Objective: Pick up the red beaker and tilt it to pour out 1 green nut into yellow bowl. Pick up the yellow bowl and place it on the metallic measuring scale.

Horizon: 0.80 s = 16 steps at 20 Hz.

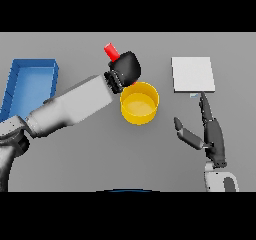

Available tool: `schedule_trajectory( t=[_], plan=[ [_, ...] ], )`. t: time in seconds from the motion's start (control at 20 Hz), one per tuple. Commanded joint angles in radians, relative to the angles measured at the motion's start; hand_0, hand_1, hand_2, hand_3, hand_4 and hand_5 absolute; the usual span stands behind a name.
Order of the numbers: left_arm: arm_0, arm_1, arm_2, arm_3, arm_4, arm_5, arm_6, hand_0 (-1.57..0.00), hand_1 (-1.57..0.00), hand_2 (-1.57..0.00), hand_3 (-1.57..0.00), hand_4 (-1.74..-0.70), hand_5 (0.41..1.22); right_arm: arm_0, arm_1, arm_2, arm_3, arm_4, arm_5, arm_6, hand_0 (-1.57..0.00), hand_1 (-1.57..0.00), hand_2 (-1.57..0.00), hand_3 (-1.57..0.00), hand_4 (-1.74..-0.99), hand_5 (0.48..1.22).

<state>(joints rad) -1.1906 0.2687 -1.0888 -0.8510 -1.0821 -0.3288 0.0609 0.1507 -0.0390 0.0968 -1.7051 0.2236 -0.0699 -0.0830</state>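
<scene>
The red beaker (110,51) sticks out up and to the left from my left hand (127,68), which is curled round it and hides most of it. The hand hovers at the far rim of the yellow bowl (139,103), which stands in the middle of the table. No green nut shows inside the bowl. The metallic measuring scale (193,74) is a pale square plate at the back right. My right hand (209,129) rests open just in front of the scale, fingers straight and pointing toward it, thumb spread to the left.
A blue tray (31,82) lies at the far left, beside my left forearm (75,104), which crosses the table from lower left toward the bowl.
</scene>
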Motion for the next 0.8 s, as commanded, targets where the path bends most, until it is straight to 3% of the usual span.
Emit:
schedule_trajectory(
  t=[0.0, 0.3, 0.5, 0.75],
  plan=[
    [-0.018, 0.000, -0.018, 0.005, -0.009, -0.007, -0.015, -1.57, -1.57, -1.57, -1.56, -1.74, 1.221, -0.005, 0.000, -0.002, 0.001, 0.007, -0.008, -0.005, 0.00, 0.00, 0.00, 0.00, -1.270, 0.588],
    [-0.096, -0.043, -0.130, 0.083, -0.063, -0.034, -0.066, -1.57, -1.57, -1.57, -1.57, -1.73, 1.221, 0.002, 0.002, 0.007, -0.008, 0.028, -0.021, -0.006, 0.00, 0.00, 0.00, 0.00, -1.214, 0.589],
    [-0.135, -0.041, -0.191, 0.092, -0.087, -0.016, -0.112, -1.57, -1.57, -1.57, -1.57, -1.73, 1.221, 0.008, 0.003, 0.014, 0.001, 0.036, -0.019, -0.034, 0.00, 0.00, 0.00, 0.00, -1.209, 0.593],
    [-0.238, -0.002, -0.168, 0.104, -0.057, -0.008, -0.149, -1.57, -1.57, -1.57, -1.57, -1.73, 1.221, -0.005, 0.004, 0.019, -0.011, 0.055, -0.032, -0.021, 0.00, 0.00, 0.00, 0.00, -1.209, 0.592]
  ],
)
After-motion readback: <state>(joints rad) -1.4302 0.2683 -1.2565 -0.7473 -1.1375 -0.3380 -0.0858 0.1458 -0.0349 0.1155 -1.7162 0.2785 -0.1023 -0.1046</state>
